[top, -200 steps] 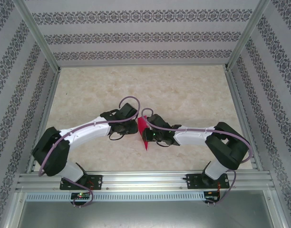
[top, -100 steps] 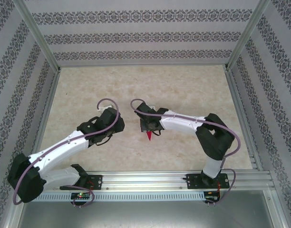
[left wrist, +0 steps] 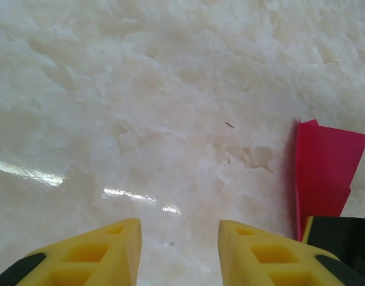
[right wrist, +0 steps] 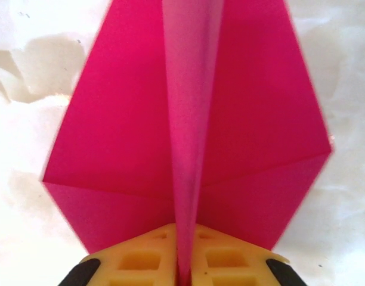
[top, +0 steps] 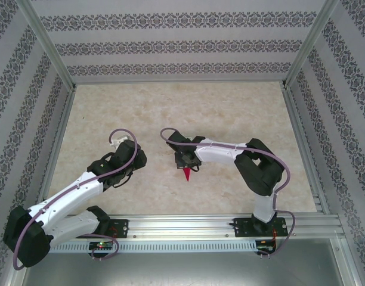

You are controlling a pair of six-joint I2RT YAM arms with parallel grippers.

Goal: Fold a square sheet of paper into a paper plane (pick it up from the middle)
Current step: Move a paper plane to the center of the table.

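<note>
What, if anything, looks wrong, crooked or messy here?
Nothing stands out. The pink paper plane looks evenly folded, with matching wings, and is pinched by its centre fold in the right gripper. The left gripper hangs open above the table. No tears or spills are visible.

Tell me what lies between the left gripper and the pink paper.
Bare marble tabletop, nothing else. The left wrist view shows that stretch running from the open left gripper across to the pink paper on its right.
</note>
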